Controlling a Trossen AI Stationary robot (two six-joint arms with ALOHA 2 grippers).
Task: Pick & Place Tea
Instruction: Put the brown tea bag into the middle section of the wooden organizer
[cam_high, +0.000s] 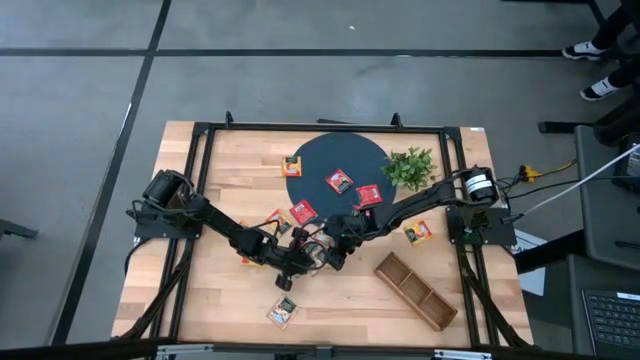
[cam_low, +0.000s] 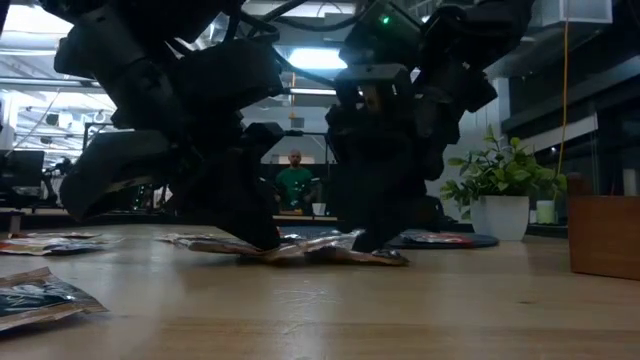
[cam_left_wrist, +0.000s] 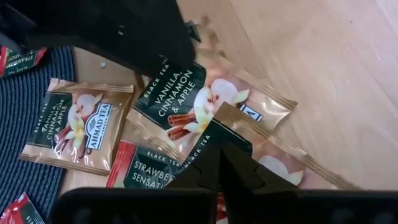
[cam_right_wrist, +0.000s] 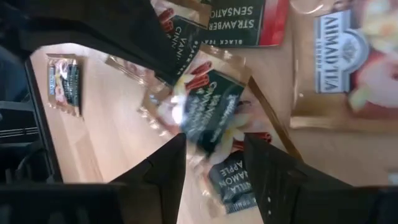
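From above, we have both grippers meeting over a cluster of flat square tea packets (cam_high: 300, 212) mid-desk, beside the dark round mat (cam_high: 335, 165). Left wrist: our left gripper (cam_left_wrist: 219, 163) is pinched together on a vanilla-cinnamon packet (cam_left_wrist: 249, 146). Right wrist: our right gripper (cam_right_wrist: 214, 155) stands apart around a packet. We judge picking underway; next needs separating one packet, then carrying it to the long brown wooden tray (cam_high: 417, 290).

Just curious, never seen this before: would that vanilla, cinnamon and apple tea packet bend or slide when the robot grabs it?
The tea packet looks thin and crinkly, so probably floppy. Its glossy wrapper may slide on the wooden table. It seems very light.
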